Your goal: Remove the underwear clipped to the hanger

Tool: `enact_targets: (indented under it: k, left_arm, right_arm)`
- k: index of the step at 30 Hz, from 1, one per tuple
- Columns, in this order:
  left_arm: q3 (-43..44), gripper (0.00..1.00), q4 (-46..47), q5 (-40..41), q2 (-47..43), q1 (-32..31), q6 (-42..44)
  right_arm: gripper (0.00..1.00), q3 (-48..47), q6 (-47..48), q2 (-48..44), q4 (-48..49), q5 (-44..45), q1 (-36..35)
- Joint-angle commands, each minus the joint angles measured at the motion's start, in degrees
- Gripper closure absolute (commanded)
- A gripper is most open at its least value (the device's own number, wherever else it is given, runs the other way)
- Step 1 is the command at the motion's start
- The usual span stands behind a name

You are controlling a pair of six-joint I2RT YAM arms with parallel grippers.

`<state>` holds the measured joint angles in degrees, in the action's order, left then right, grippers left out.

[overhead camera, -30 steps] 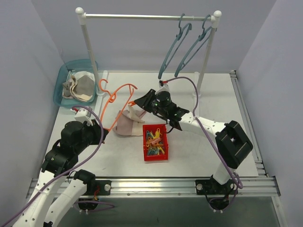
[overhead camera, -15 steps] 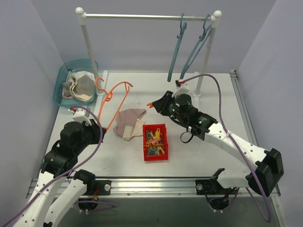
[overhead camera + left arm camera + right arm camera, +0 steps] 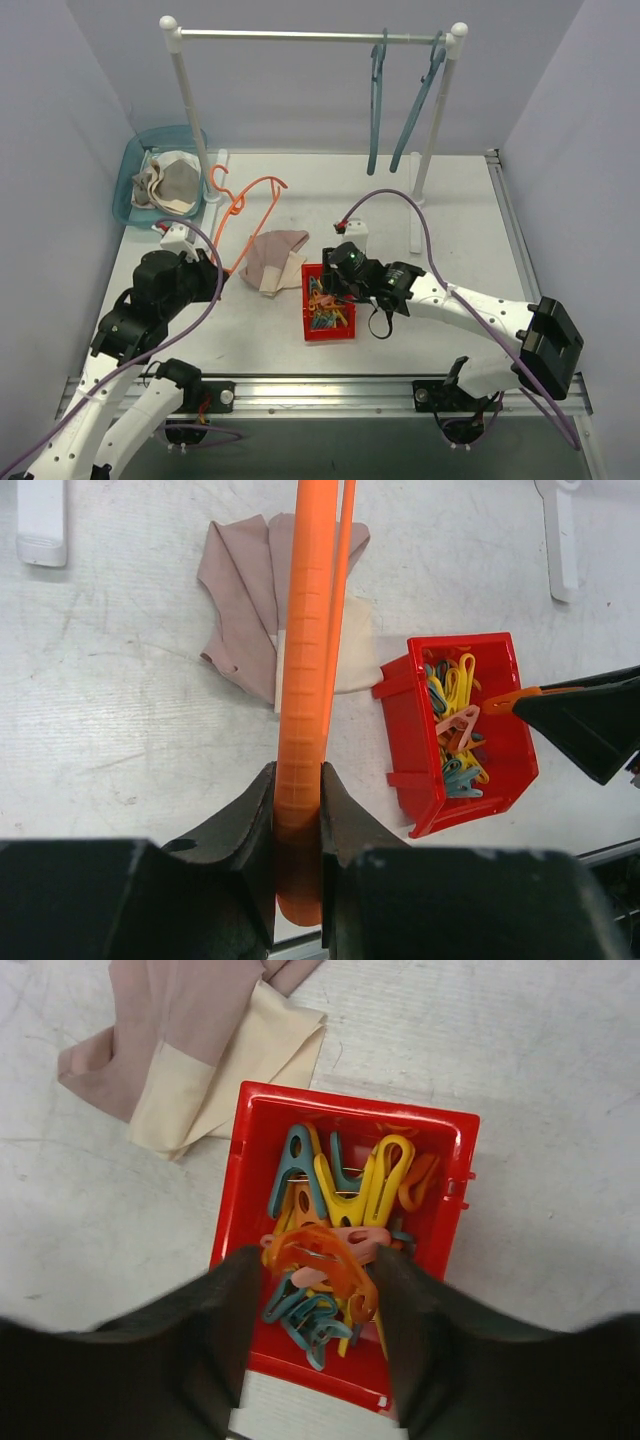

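Note:
The pinkish-tan underwear (image 3: 275,258) (image 3: 245,600) (image 3: 170,1020) lies crumpled on the table with its cream band showing, and no clip is on it. My left gripper (image 3: 218,278) (image 3: 298,820) is shut on the lower end of the orange hanger (image 3: 250,205) (image 3: 310,630). The hanger runs out over the underwear, its hook near the rack post. My right gripper (image 3: 324,288) (image 3: 318,1260) (image 3: 530,705) hovers over the red bin (image 3: 345,330) (image 3: 350,1100). Its jaws stand wide apart, with a blurred orange clip (image 3: 325,1255) (image 3: 505,700) between the tips.
The red bin (image 3: 400,705) holds several coloured clips. A teal basin (image 3: 135,195) with cream cloths sits at the back left. A white rack (image 3: 300,36) carries two teal hangers (image 3: 375,100) (image 3: 420,95). White rack feet (image 3: 42,520) (image 3: 560,540) rest on the table.
My right gripper has come away from the hanger and swung down over the red bin with the orange clip. The underwear dropped from the hanger onto the table. My left gripper kept its hold.

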<state>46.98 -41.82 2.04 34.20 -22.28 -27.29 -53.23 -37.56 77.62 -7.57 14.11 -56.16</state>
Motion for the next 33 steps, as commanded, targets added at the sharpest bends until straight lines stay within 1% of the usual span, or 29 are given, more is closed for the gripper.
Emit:
enact_targets:
  k: [1,3,4,8,10,12,13,15,16,17,18,19,22,25,31,33]
  left_arm:
    - [4.7,0.98,3.2,-2.0,1.7,0.0,2.4]
    - [6.2,0.97,3.2,-2.0,3.1,0.0,3.9]
    - [8.5,0.98,3.1,-2.0,3.8,0.0,4.4]
    - [14.3,0.98,3.7,-1.3,9.6,0.0,7.6]
    - [17.0,0.98,4.0,-1.6,13.9,0.0,9.7]
    - [21.6,0.97,5.5,-1.6,16.9,0.0,12.2]
    - [23.8,0.97,5.9,-1.3,20.3,0.0,13.0]
    - [30.4,0.97,6.9,-0.5,24.1,0.0,15.8]
    - [32.5,0.97,7.4,-0.1,27.6,0.0,16.8]
    - [36.8,0.97,7.7,1.2,29.3,0.0,18.7]
    - [39.1,0.97,7.4,1.7,31.4,0.0,19.6]
    - [41.3,0.97,6.8,2.5,35.4,0.0,20.7]
    - [49.0,0.97,4.9,4.7,41.7,0.1,23.5]
    - [52.7,0.98,4.5,6.3,44.4,0.0,24.5]
    - [54.4,0.97,8.0,9.8,44.4,0.0,27.2]
    - [54.4,0.97,9.6,9.6,44.2,0.0,29.1]
  right_arm:
    - [0.45,-2.6,0.7,-0.1,-2.7,5.7,-1.4]
    - [0.36,-2.8,1.0,-0.7,-2.9,5.8,-1.8]
    - [0.29,-2.8,1.1,-1.0,-3.0,5.8,-1.8]
    - [0.22,-1.8,1.2,-5.3,-3.1,6.6,-1.8]
    - [0.21,-0.9,0.9,-7.2,-3.2,6.8,-1.8]
    - [0.21,0.1,0.6,-10.5,-3.2,6.8,-1.8]
    - [0.2,0.6,0.4,-11.5,-3.3,6.7,-1.8]
    - [0.2,2.5,-0.3,-14.7,-3.5,6.1,-1.8]
    - [0.2,4.0,-0.6,-16.4,-3.5,5.8,-1.8]
    - [0.2,4.7,-1.1,-17.1,-3.7,5.4,-1.8]
    - [0.2,5.2,-1.3,-17.7,-3.7,5.1,-1.8]
    - [0.2,5.9,-1.5,-18.7,-3.9,4.9,-1.8]
    - [0.2,7.9,-2.3,-20.2,-4.2,4.2,-1.9]
    - [0.2,9.4,-2.7,-22.5,-4.2,4.3,-2.0]
    - [0.21,10.3,-2.3,-22.8,-3.9,4.6,-2.1]
    - [0.2,10.3,-1.9,-22.3,-3.5,4.6,-2.1]
